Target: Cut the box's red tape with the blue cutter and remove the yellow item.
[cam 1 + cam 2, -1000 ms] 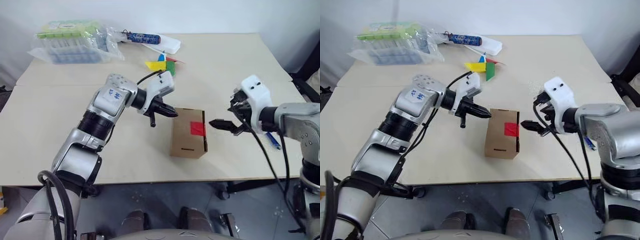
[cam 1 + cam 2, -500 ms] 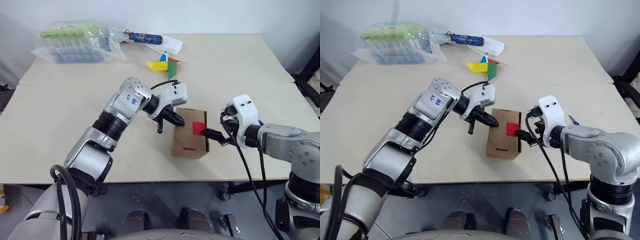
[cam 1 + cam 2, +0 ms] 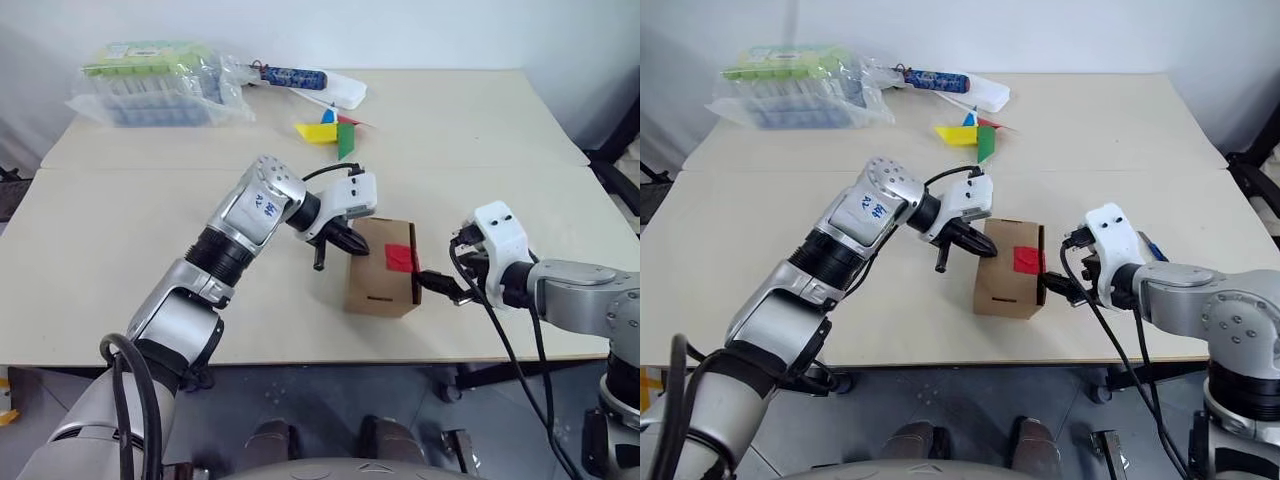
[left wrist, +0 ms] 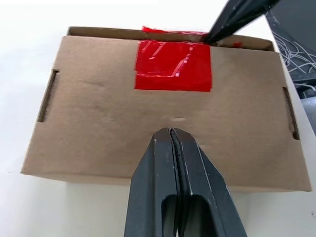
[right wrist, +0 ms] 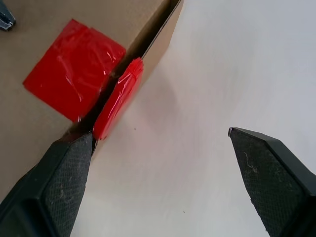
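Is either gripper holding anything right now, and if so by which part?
Nothing is held. The left gripper is shut and empty over the box; the right gripper is open, one finger at the red tape.

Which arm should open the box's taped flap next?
Right. Its claw is open, with one finger at the flap edge beside the red tape on the box. The left claw is shut over the box's top face, holding nothing.
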`<action>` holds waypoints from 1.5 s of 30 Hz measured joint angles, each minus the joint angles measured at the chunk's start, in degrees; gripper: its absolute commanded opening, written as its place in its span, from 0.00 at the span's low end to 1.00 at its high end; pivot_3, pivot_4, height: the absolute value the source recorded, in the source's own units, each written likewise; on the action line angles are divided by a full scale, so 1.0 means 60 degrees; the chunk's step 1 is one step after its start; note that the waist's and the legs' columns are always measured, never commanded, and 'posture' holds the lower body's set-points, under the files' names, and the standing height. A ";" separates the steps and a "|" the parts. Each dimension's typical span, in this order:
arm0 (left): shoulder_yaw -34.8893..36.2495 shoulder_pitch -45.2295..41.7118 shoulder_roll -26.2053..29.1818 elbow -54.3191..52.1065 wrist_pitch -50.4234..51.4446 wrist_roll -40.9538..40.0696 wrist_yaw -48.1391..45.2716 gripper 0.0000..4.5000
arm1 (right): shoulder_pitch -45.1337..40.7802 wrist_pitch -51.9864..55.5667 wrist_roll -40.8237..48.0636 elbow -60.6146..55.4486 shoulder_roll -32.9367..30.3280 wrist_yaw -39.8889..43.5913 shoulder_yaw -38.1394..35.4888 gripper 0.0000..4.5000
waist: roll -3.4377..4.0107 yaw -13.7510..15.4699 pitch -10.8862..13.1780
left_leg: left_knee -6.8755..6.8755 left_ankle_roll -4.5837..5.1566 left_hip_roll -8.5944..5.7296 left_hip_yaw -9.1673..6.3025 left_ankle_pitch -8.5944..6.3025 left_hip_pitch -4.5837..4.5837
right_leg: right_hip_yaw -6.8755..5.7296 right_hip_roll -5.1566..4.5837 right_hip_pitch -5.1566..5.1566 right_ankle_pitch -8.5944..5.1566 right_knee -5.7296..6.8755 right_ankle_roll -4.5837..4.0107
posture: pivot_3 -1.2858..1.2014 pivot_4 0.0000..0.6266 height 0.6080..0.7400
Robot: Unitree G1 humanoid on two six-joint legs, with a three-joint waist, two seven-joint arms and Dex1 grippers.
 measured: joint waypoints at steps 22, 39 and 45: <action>-0.0124 0.0200 -0.0048 -0.0288 0.0035 0.0023 -0.0063 0.00 | 0.0687 -0.0687 -0.2244 0.0489 -0.1799 0.2129 0.2384 1.00 | -0.0056 0.0038 -0.0055 | 0.0040 0.0027 0.0005 -0.0001 -0.0014 0.0002 | 0.0016 -0.0002 0.0027 0.0000 -0.0012 -0.0001 | 0.52 0.24 1.00; -0.0093 0.0309 0.0033 -0.0437 0.0233 0.0022 0.0010 0.00 | 0.0063 0.0146 -0.0778 0.2894 -0.0253 0.2386 -0.1267 1.00 | -0.0052 -0.0018 -0.0055 | 0.0045 0.0024 0.0014 0.0004 -0.0012 0.0005 | 0.0023 0.0001 0.0021 0.0000 -0.0004 -0.0002 | 0.52 0.24 1.00; -0.0103 0.0316 0.0032 -0.0534 0.0352 0.0023 0.0018 0.00 | 0.0064 0.0146 0.0052 0.3601 0.0456 0.2020 -0.1498 1.00 | -0.0052 -0.0014 -0.0054 | 0.0045 0.0024 0.0012 0.0007 -0.0012 0.0005 | 0.0025 0.0001 0.0021 0.0000 -0.0002 -0.0002 | 0.52 0.24 1.00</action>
